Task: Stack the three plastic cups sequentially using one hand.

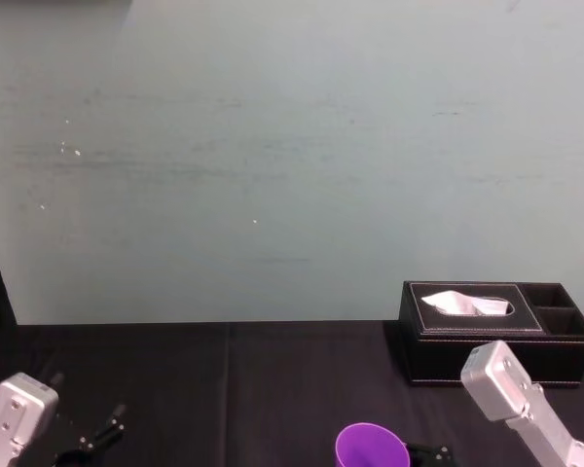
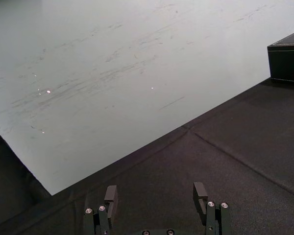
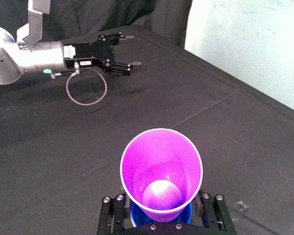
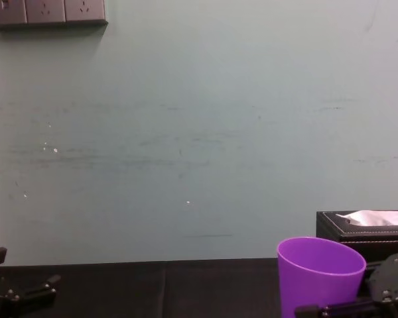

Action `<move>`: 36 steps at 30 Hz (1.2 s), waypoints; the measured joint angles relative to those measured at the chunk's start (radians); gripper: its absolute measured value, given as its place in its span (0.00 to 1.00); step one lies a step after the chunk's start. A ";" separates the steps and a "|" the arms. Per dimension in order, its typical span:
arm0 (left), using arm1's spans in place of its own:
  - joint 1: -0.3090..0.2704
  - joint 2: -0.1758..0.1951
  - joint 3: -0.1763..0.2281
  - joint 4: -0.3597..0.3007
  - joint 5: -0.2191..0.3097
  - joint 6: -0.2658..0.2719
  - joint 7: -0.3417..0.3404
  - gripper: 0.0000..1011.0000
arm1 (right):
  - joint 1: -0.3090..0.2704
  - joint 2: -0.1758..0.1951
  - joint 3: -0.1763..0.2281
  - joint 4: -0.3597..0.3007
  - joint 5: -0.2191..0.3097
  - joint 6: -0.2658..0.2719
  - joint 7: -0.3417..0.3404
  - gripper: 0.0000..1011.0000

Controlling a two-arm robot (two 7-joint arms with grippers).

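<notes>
- The right gripper point(image 3: 161, 215) clamps the purple cup point(image 3: 161, 166) between its fingers, upright with its mouth up, probably so that it nests cleanly.
- The blue cup point(image 3: 185, 214) rings the purple cup's base, directly under the grip, so the two seem to be nested.
- The left gripper point(image 3: 129, 50), fingers spread and empty, hangs well apart from them, leaving the stacking to one hand.

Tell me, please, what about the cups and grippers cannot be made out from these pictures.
The blue cup: right wrist view, a sliver of rim shows; the purple cup nested in it hides the rest.
Anything beneath the blue cup: hidden by both cups and that view's lower edge.
The purple cup's base: head and chest views, cut off by the lower edge.
The left gripper: chest view, cut off at the lower left.
</notes>
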 joint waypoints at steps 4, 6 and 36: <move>0.000 0.000 0.000 0.000 0.000 0.000 0.000 1.00 | 0.002 -0.002 -0.003 0.005 -0.004 0.001 0.000 0.70; 0.000 0.000 0.000 0.000 0.000 0.000 0.000 1.00 | 0.003 -0.003 -0.004 0.008 -0.006 0.002 0.000 0.70; 0.000 0.000 0.000 0.000 0.000 0.000 0.000 1.00 | 0.005 -0.019 -0.027 0.031 -0.055 0.014 -0.002 0.70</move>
